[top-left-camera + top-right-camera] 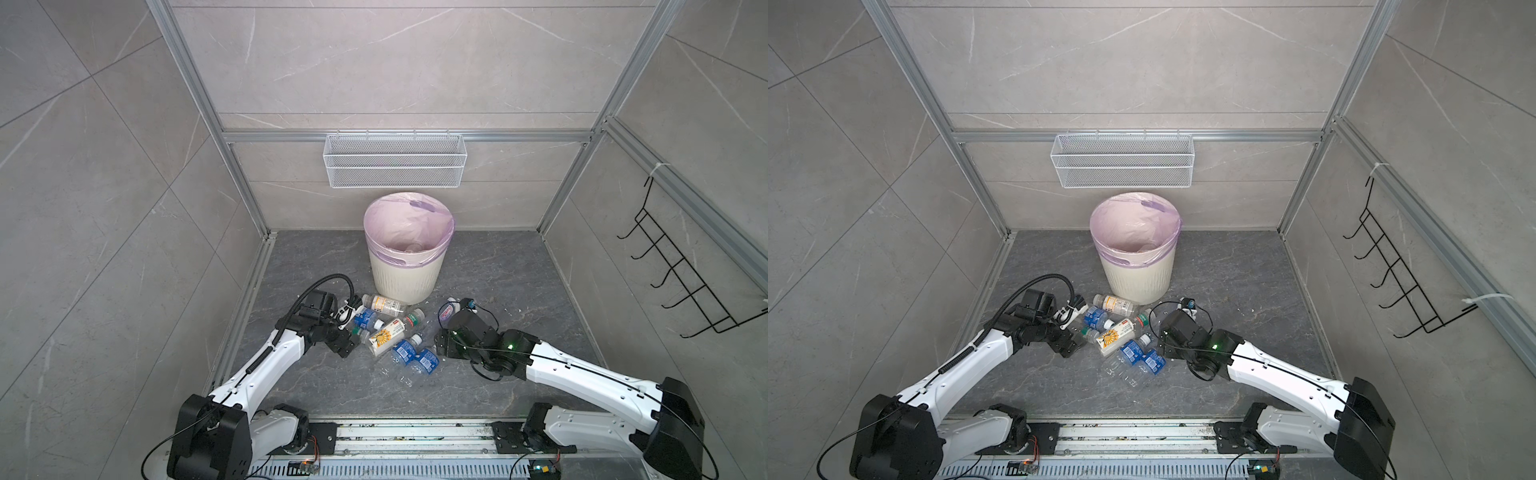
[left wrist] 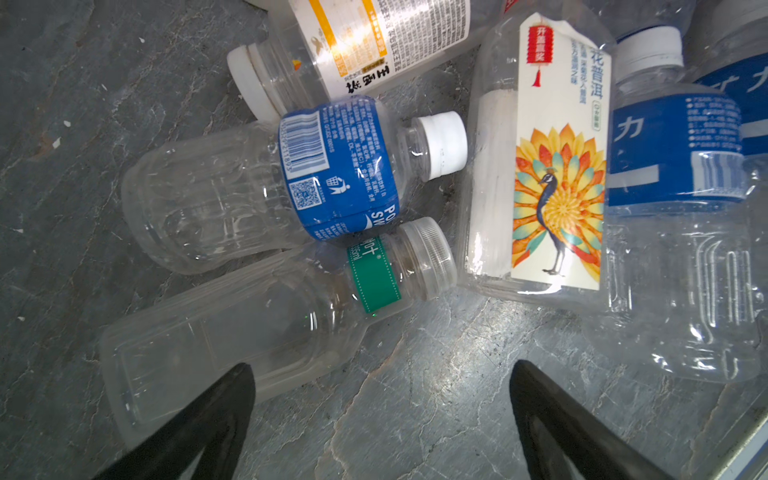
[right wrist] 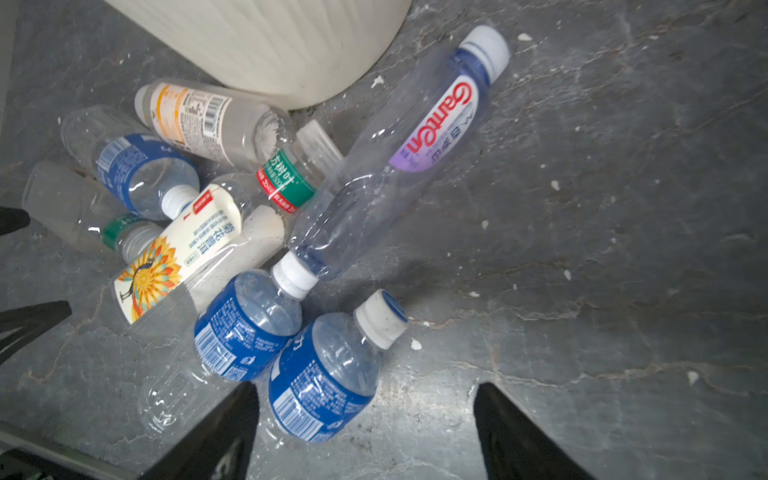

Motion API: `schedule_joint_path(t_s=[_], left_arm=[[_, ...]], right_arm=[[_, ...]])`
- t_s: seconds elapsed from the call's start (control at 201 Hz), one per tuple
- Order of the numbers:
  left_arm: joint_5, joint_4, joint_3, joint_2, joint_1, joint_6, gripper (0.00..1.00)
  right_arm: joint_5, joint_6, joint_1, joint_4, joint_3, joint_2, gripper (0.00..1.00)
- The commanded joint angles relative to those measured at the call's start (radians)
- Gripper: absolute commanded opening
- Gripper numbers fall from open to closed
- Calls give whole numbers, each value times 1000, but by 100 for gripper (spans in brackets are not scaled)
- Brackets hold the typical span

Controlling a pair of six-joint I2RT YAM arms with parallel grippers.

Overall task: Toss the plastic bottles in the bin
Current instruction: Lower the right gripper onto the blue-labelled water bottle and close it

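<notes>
On the dark floor (image 1: 519, 291), flank the plastic bottles (image 1: 388, 332) heaped before the bin (image 1: 401, 282) with both jaws spread, empty, seemingly to grab.

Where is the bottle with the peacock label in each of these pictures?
Both top views: the peacock bottle lies mid-pile, in front of the bin.
Left wrist view: right of picture centre.
Right wrist view: left of picture centre.
Shared landmark: the blue-label bottle, white cap pointing at it.

Plastic bottles (image 1: 1115, 334) heaped before the bin (image 1: 1140, 278)
All lie on the dark floor (image 1: 1246, 291) near its base; left arm (image 1: 967, 357) and right arm (image 1: 1279, 374) flank the heap — one each side.
</notes>
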Motion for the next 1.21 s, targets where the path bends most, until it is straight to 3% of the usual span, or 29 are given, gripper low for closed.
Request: schedule_joint_path(t_s=[0.0,0.194,0.393,0.961,1.2], left_arm=[[-16,22,20,-13,-10,-7,98],[-25,38,16,-21,-10,-20,98],[-39,42,5,-43,-11,-23,98],[-55,48,-8,-72,-10,-30,98],[-55,48,-11,-67,-10,-33,98]], right_arm=[[18,89,47,37,-19,40,87],[48,277,169,54,1,160,93],[69,348,230,70,31,245,95],[60,407,234,135,1,312,95],[54,414,236,157,-22,323,89]])
